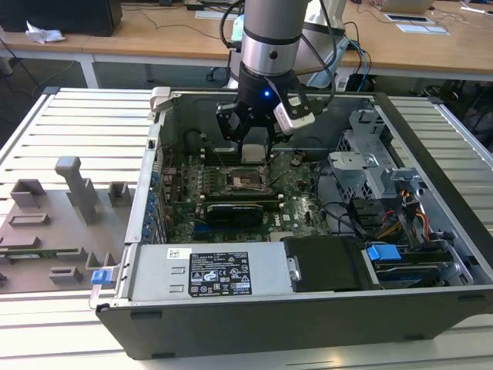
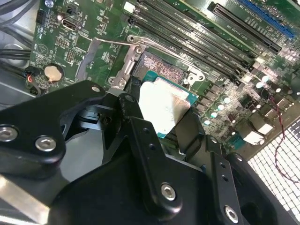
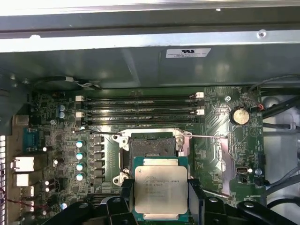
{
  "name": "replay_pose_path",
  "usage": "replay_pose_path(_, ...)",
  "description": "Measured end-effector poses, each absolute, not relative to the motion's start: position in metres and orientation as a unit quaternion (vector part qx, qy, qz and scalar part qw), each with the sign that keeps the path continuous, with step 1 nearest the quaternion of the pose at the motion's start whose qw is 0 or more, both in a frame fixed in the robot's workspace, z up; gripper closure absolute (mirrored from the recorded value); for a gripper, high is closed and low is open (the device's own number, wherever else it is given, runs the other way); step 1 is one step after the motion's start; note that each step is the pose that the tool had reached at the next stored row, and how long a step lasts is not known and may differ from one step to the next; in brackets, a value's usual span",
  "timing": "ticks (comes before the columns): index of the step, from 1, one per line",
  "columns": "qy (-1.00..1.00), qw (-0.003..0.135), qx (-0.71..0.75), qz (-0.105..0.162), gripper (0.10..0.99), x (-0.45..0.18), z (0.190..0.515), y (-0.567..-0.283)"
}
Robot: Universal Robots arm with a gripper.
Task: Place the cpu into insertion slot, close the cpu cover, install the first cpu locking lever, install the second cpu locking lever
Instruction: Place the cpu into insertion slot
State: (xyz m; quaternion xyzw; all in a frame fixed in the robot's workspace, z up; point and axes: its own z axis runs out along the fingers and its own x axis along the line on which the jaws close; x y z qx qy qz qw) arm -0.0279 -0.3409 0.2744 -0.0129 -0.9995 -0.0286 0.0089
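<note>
A metal table (image 1: 77, 123) of long pale slats, running from nine to three o'clock, carries the things in the foreground of the exterior view. An open dark computer case (image 1: 308, 324) lies on its side on the slats, covering the middle and the three o'clock half, with its open face upward and one long wall toward six o'clock. Close beside the case at nine o'clock, a flat grey fixture board (image 1: 108, 231) rests on the slats. Grey holder blocks stand on the board, and the tallest block (image 1: 77, 189) is near its twelve o'clock edge.
</note>
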Motion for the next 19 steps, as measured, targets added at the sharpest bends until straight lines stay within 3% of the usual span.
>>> replay_pose_path(10,-0.999,0.009,-0.013,-0.029,0.541,-0.028,0.251,-0.341)
replay_pose_path(19,-0.999,0.009,-0.016,-0.028,0.541,-0.028,0.249,-0.341)
